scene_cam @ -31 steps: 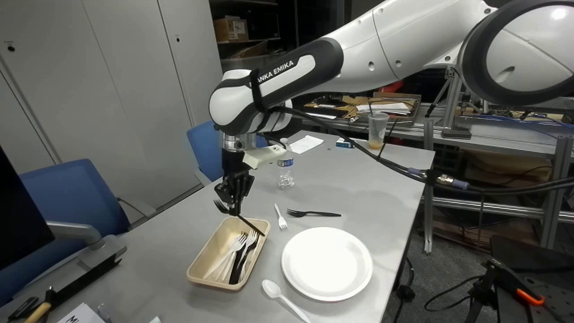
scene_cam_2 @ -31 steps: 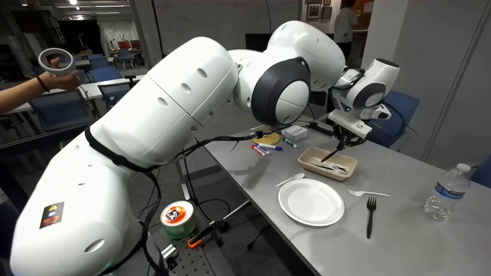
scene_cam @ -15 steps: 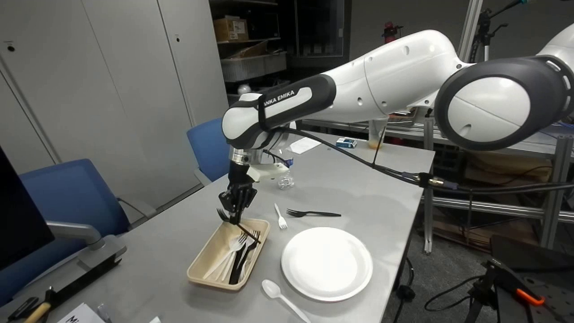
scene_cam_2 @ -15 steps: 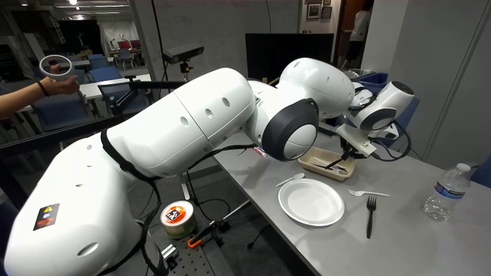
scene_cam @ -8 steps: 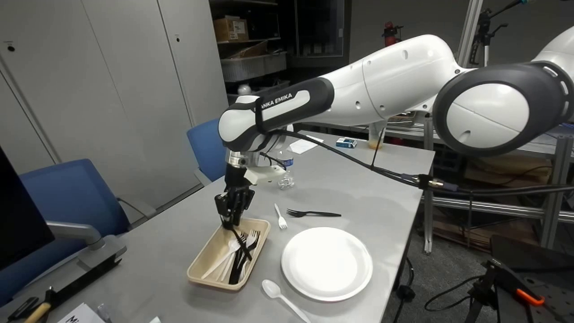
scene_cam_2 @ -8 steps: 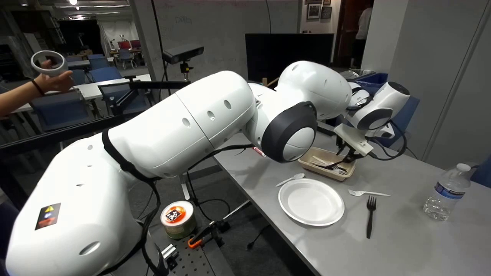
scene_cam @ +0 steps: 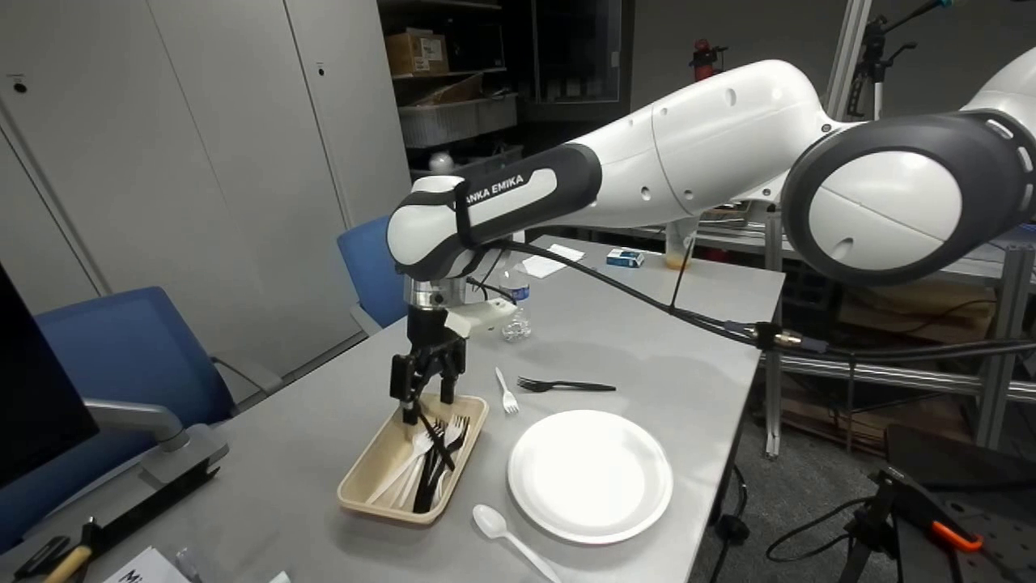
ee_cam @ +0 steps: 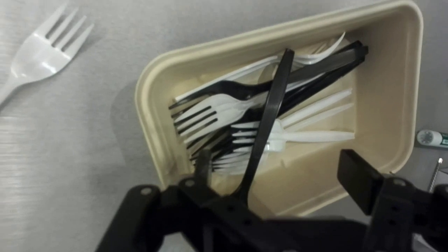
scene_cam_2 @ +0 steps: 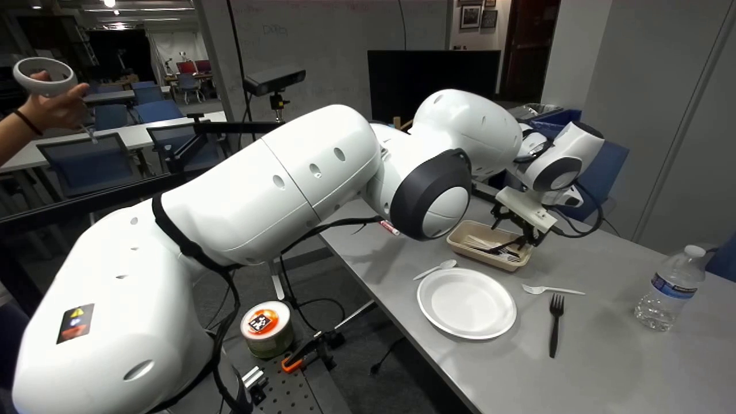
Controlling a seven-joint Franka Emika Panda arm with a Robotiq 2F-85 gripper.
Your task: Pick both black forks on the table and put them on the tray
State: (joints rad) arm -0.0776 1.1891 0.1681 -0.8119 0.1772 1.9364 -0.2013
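One black fork point(ee_cam: 269, 112) lies slantwise over the white and black utensils in the beige tray point(ee_cam: 385, 77). Its handle shows in the wrist view, while its head is hidden behind my gripper point(ee_cam: 276, 169). The jaws stand wide apart just over the tray, at its far end in an exterior view point(scene_cam: 376, 478). No grip on the fork shows, though its head end is close to one finger point(scene_cam: 409, 411). The second black fork point(scene_cam_2: 555, 325) lies flat on the grey table point(scene_cam_2: 621, 368), apart from the tray, beyond the white plate.
A round white plate point(scene_cam: 589, 478) is beside the tray, with a white spoon point(scene_cam: 510, 534) near it. Between tray and table fork lies a white fork point(scene_cam: 507, 393). A water bottle point(scene_cam_2: 670, 287) stands farther along the table. A marker point(ee_cam: 432, 138) lies beyond the tray.
My gripper came down to the tray with the black fork held, then its jaws spread apart. The fork swung lower onto the utensils. The fork on the table has not moved.
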